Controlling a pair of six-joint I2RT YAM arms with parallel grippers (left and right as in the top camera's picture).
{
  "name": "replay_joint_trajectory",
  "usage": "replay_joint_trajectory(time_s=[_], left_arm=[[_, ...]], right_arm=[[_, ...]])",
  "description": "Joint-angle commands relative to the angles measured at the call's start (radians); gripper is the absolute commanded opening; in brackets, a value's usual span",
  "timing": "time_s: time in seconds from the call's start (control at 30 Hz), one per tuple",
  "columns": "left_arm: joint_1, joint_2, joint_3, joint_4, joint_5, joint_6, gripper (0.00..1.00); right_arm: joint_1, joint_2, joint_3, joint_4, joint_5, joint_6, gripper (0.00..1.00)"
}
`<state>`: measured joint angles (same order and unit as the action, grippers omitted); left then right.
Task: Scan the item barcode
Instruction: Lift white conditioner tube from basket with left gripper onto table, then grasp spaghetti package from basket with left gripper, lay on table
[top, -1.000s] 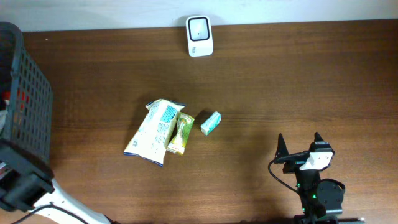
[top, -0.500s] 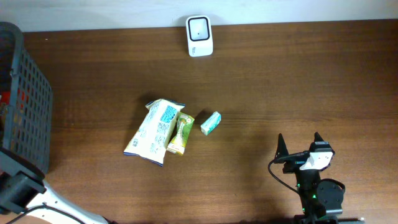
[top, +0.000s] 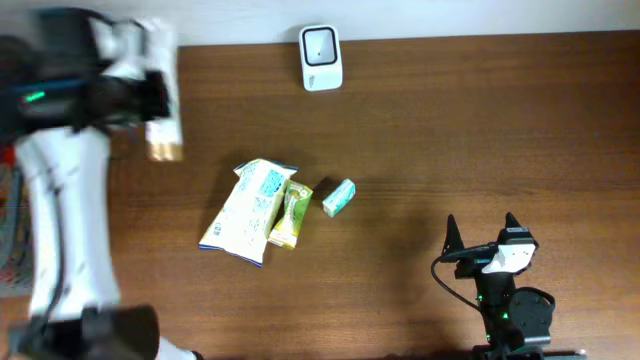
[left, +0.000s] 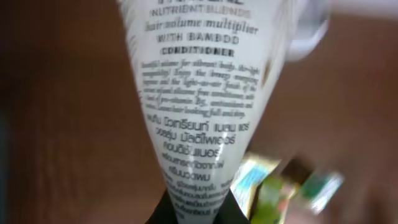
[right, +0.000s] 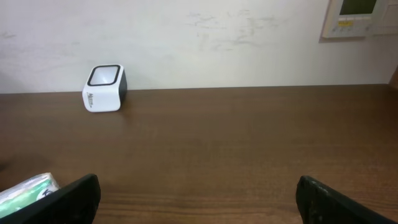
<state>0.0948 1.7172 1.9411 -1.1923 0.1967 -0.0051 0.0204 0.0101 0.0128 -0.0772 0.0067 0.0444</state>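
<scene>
The left gripper pinches between its jaws the white soft plastic conditioner tube, likely light, squishy and slippery, while the right gripper gapes open.

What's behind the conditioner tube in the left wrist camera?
Behind the conditioner tube, pinched in the left gripper, is brown table, with blurred snack packets lower right and a blurred white shape upper right. Whatever lies straight behind the tube is covered.

On dark brown wooden desk: white boxy scanner at far edge; white-blue snack pouch touching green sachet; small teal box just beside.
</scene>
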Motion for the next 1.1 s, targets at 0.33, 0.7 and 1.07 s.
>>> replay_joint_trajectory(time_s=[0.33, 0.7, 1.07], left_arm=[[-0.138, 0.261, -0.469, 0.243, -0.008, -0.145, 0.00], [-0.134, 0.240, 0.117, 0.026, -0.119, 0.046, 0.99], [0.354, 0.245, 0.659, 0.001, -0.348, 0.043, 0.99]], right_arm=[[0.006, -0.006, -0.007, -0.005, 0.002, -0.007, 0.98], [0.006, -0.006, -0.007, -0.005, 0.002, -0.007, 0.99], [0.006, -0.006, -0.007, -0.005, 0.002, -0.006, 0.99]])
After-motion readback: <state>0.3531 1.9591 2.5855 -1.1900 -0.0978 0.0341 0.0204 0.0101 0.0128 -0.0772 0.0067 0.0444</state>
